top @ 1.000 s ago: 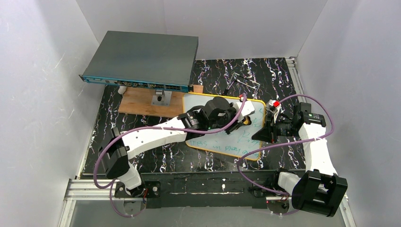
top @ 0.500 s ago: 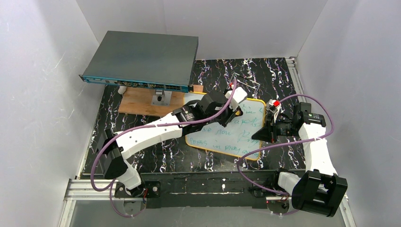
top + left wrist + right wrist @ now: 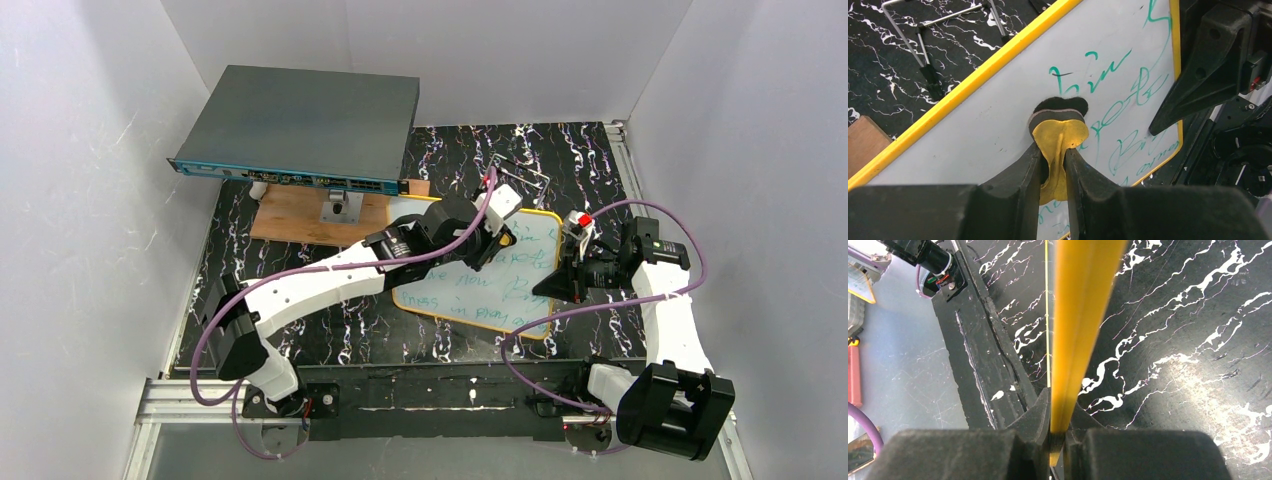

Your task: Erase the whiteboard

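Left gripper (image 3: 1054, 150) nearly closed, pinching yellow eraser (image 3: 1058, 132). Eraser's black felt touches whiteboard (image 3: 988, 110) beside green writing. Right gripper (image 3: 1058, 409) clamped tight on whiteboard's yellow right edge. White walls (image 3: 80, 200) on three sides. Whiteboard skewed on black marbled table (image 3: 330, 330), right of centre. Grey box (image 3: 300, 125), wooden board (image 3: 295, 215) far left. Wire stand (image 3: 520, 170) just beyond far edge.

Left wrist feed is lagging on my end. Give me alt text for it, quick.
The left gripper pinches a yellow eraser whose dark pad presses on the whiteboard, beside green handwriting not yet wiped. The board on the eraser's other side is blank; the right gripper grips its edge.
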Robot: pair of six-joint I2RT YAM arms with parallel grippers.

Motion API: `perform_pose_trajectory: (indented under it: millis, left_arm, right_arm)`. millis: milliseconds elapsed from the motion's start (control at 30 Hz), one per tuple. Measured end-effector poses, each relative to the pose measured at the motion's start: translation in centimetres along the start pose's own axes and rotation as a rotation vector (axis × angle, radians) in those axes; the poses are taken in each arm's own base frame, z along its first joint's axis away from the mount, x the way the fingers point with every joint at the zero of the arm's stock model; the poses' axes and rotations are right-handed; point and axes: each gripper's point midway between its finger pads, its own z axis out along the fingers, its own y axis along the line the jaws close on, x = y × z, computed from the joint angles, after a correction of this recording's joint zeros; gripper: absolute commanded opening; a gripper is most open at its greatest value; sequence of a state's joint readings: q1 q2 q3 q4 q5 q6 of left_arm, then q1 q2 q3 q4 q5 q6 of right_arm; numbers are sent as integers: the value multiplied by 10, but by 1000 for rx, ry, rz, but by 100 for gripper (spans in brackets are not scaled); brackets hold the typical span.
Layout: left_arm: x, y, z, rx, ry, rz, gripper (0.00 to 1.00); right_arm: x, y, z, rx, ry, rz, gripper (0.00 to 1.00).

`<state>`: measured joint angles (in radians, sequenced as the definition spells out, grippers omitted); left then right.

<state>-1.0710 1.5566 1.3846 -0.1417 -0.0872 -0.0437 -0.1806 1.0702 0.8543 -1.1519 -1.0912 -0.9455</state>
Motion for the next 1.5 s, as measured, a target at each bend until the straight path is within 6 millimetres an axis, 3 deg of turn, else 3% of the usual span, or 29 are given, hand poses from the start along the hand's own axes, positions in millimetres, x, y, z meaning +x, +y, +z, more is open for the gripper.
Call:
perform_pose_trajectory:
  millis: [633,1133,1367,1500]
  left_arm:
    - [-14,-7,11,-3,12,32,0]
    - [-21,23,-3,-112,-16,-36,0]
    - [-21,10,-3,-4,-21,23,0]
    - [-18,-11,1,75,-9,79,0]
  right_arm:
    - [0,0,0,5,2,26,1]
    - [0,0,0,4,2,27,1]
    - [0,0,0,3,2,19,1]
    - [0,1,0,2,-1,-8,1]
